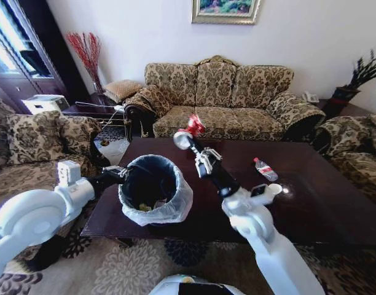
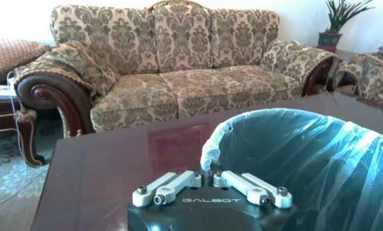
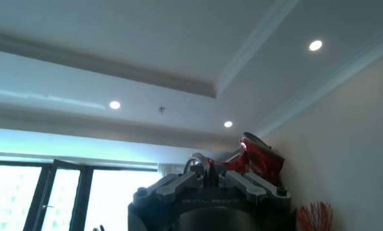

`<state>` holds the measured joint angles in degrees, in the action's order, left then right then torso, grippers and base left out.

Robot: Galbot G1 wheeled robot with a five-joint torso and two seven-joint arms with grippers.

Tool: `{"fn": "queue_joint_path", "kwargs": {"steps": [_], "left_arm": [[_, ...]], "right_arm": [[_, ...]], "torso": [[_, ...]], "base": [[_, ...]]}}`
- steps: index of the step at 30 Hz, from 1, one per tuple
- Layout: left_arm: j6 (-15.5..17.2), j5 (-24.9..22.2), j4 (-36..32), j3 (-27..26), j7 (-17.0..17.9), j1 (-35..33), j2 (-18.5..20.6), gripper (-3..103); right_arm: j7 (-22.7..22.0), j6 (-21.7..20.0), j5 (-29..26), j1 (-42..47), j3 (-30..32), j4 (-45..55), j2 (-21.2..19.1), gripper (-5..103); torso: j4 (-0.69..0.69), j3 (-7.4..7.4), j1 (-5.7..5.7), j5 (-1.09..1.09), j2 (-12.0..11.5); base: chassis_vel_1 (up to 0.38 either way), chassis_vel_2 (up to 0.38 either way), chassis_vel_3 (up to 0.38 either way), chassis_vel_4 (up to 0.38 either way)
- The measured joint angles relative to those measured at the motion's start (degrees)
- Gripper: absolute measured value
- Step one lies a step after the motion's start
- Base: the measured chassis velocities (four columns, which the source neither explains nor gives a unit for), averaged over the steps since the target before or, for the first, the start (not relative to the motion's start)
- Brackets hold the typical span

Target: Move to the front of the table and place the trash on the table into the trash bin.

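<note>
The trash bin (image 1: 154, 187), dark with a translucent white bag over its rim, is at the front left of the dark glossy table (image 1: 311, 203). My left gripper (image 1: 117, 174) is shut on the bag's rim (image 2: 212, 144); in the left wrist view the left gripper (image 2: 210, 179) pinches it beside the bin (image 2: 307, 159). My right gripper (image 1: 185, 137) is raised above the table just beyond the bin, shut on a crumpled red-white can (image 1: 195, 125). In the right wrist view the right gripper (image 3: 207, 169) points at the ceiling with the can (image 3: 258, 159). A clear bottle (image 1: 265, 169) lies on the table.
Some yellowish scraps (image 1: 145, 206) lie in the bin. A patterned sofa (image 1: 219, 98) stands behind the table, with armchairs at the left (image 1: 34, 141) and right (image 1: 354, 141). A side table with cables (image 1: 93, 110) is at the back left. Patterned carpet (image 1: 114, 270) lies in front.
</note>
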<state>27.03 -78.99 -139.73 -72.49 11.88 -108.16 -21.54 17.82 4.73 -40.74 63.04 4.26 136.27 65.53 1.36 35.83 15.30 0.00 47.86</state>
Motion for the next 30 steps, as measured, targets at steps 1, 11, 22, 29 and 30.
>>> {"fn": "queue_joint_path", "kwargs": {"steps": [1, 11, 22, 29, 30], "left_arm": [[0.01, 0.19, -0.07, -0.18, 0.01, -0.45, 0.0, 4], [0.02, 0.87, -1.41, -0.31, 0.21, -0.63, -0.06, 4], [0.07, 1.44, -3.34, -1.02, 0.07, -2.7, -2.68, 4], [0.07, 3.11, -3.5, -1.61, -0.08, -4.88, -4.27, 4], [-0.03, 3.59, -3.51, -1.86, -0.12, -5.44, -4.61, 4]], "right_arm": [[0.09, 0.02, 1.34, 0.98, -0.28, 0.55, -0.12, 3], [-2.32, 0.05, 11.59, 11.65, -3.7, 2.75, -2.18, 5], [-4.95, 0.35, 15.43, 13.19, -5.18, 1.39, -1.7, 41], [-3.71, 2.66, 14.35, 13.93, -3.02, 3.02, -1.3, 69], [-3.9, 3.21, 13.28, 14.21, -1.86, 3.4, -1.09, 74]], "torso": [[0.01, 0.0, 0.0, 0.01, 0.0], [0.01, 0.0, 0.0, 0.0, 0.0], [0.0, 0.01, 0.0, 0.01, 0.0], [0.0, 0.01, 0.0, 0.0, 0.0], [0.0, 0.01, 0.0, 0.0, 0.0]], "base": [[0.0, 0.0, 0.0, 0.0], [0.0, 0.0, 0.0, 0.0], [0.0, 0.0, 0.0, 0.0], [0.0, 0.0, 0.0, 0.0], [0.0, 0.0, 0.0, 0.0]]}}
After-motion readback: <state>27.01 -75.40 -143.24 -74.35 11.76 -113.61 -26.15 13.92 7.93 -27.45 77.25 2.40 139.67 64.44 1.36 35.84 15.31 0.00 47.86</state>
